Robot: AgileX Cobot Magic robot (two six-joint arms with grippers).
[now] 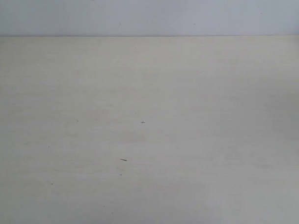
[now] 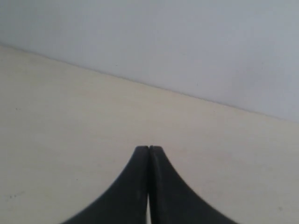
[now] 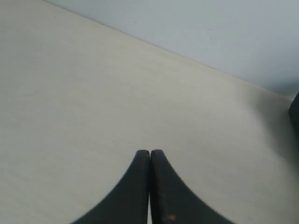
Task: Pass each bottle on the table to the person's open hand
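The pale cream table (image 1: 149,131) fills the exterior view, with only a few tiny dark specks on it. No bottle shows in any view, and the person's open hand is out of view too. My left gripper (image 2: 149,148) is shut, its black fingertips pressed together with nothing between them, above bare table (image 2: 70,121). My right gripper (image 3: 150,152) is shut the same way over bare table (image 3: 84,93). Neither gripper appears in the exterior view.
A plain grey-white wall (image 1: 153,14) rises behind the table's far edge. A dark shape (image 3: 294,112) cuts into the edge of the right wrist view; I cannot tell what it is.
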